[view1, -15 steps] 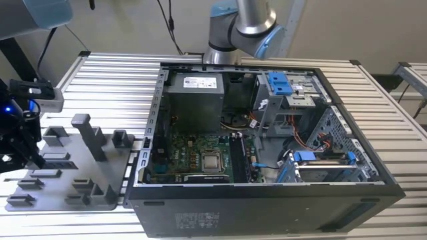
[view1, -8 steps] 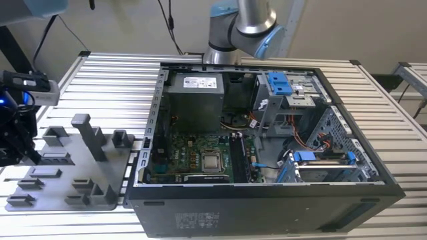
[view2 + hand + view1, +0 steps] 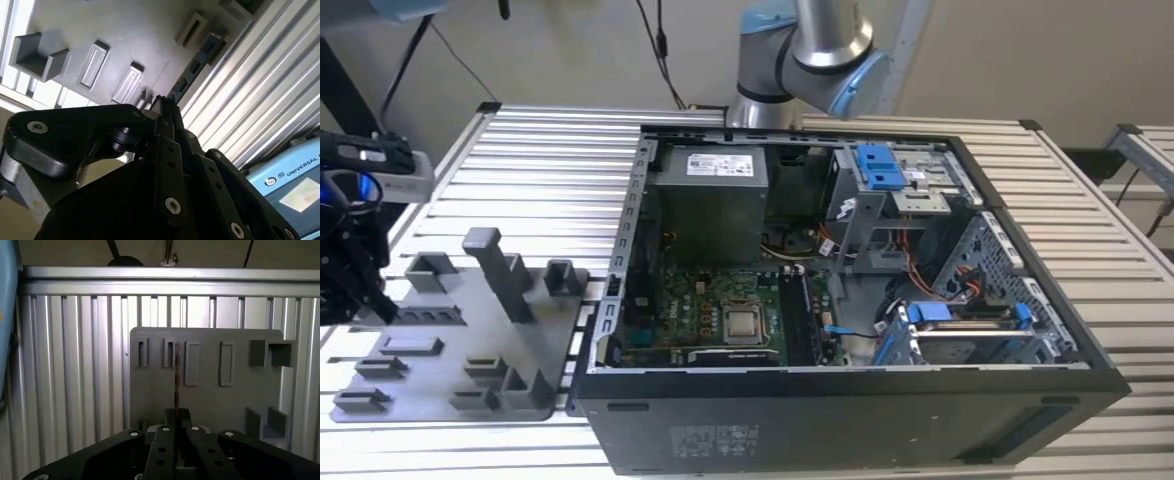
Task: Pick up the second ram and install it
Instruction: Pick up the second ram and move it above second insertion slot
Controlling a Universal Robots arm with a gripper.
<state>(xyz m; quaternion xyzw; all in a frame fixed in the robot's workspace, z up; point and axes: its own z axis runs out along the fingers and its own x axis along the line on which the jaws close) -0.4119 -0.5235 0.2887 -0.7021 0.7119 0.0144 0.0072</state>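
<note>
The second ram is a thin dark stick that juts out from between my fingertips, and my gripper is shut on its near end. In the first wrist view the ram shows edge-on as a narrow line running out from the gripper across the grey holder tray. Whether its far end still touches the tray I cannot tell. In the exterior view the gripper hangs at the far left edge, over the tray's left side.
The open computer case lies in the middle of the slatted metal table, to the tray's right in the exterior view. Inside it are the motherboard, a power supply and blue-tabbed drive cages. Upright posts rise from the tray.
</note>
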